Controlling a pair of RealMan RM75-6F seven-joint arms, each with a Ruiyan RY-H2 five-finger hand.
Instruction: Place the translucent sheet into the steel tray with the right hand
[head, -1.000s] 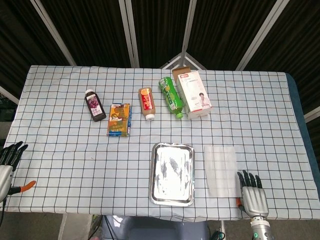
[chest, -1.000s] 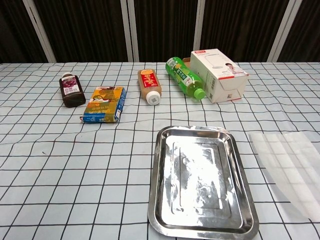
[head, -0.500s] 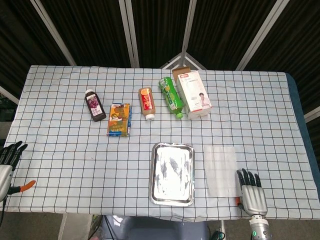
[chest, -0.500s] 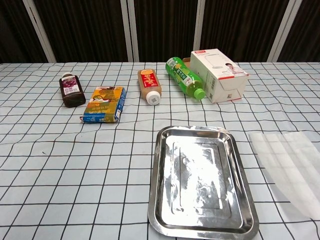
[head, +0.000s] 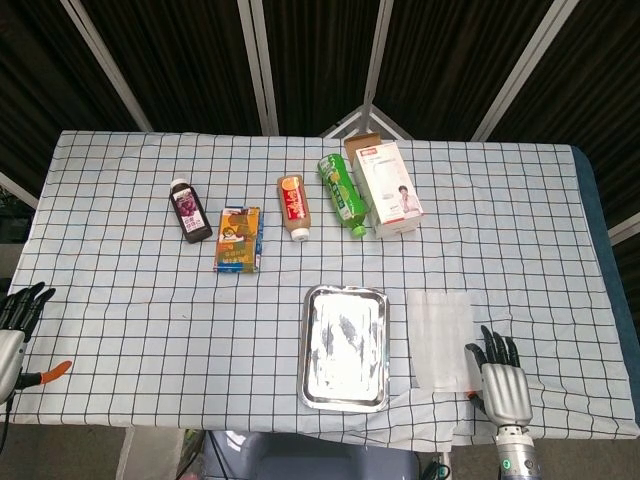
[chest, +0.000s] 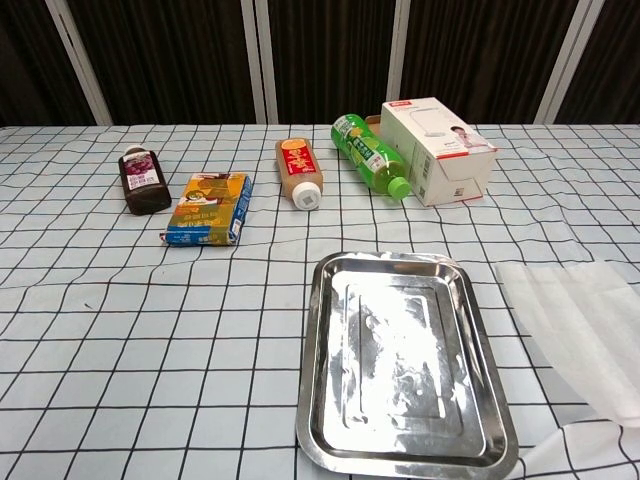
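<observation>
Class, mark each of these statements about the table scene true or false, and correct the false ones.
1. The translucent sheet lies inside the steel tray. False: it lies on the tablecloth, to the right of the tray.
2. The steel tray holds nothing. True.
3. The right robot hand is at the near corner of the sheet. True.
4. The green bottle stands upright. False: it lies on its side, beside the white box.
5. The left robot hand holds the dark juice bottle. False: it is off the table's left edge, holding nothing.
</observation>
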